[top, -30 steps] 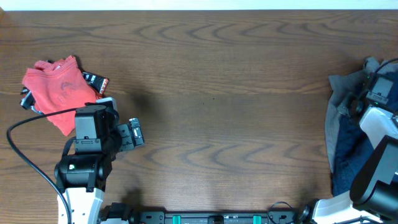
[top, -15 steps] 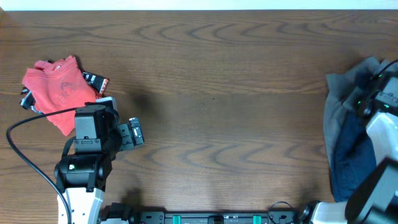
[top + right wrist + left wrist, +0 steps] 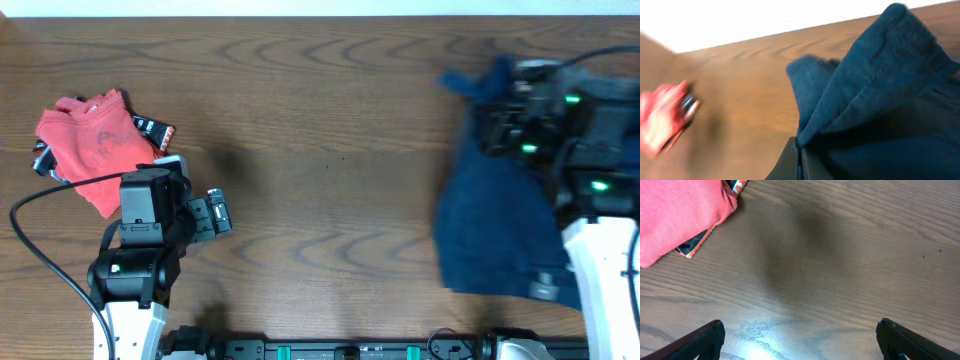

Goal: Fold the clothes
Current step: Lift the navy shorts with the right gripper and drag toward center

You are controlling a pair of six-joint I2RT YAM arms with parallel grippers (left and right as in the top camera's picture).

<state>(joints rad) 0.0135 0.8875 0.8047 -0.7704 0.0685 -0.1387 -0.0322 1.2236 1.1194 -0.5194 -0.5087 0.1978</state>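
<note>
Navy shorts point(image 3: 500, 215): a dark blue cloth hanging in a loose, blurred drape over the right side of the table point(image 3: 340, 110). Its top is gathered at the right claw and its lower edge is near the table's front.
Right claw point(image 3: 799, 159): pressed together, pinching a fold of the navy shorts. In the right wrist view the cloth rises out of the closed fingertips and fills the right half of the picture.
Left claw point(image 3: 800, 342): spread wide and holding nothing. Its two dark fingertips point(image 3: 697, 341) sit at the bottom corners of the left wrist view, over bare wood.
Coral-red tee point(image 3: 92, 145): bunched on the table's left side, just beyond the left arm and apart from the claw.
Dark patterned item point(image 3: 152, 128): tucked under the tee, with an orange-and-white edge sticking out.
Labels and writing: a small pale patch point(image 3: 545, 286) near the lower edge of the shorts, too blurred to read. There is a faint mark on the tee, also illegible.
</note>
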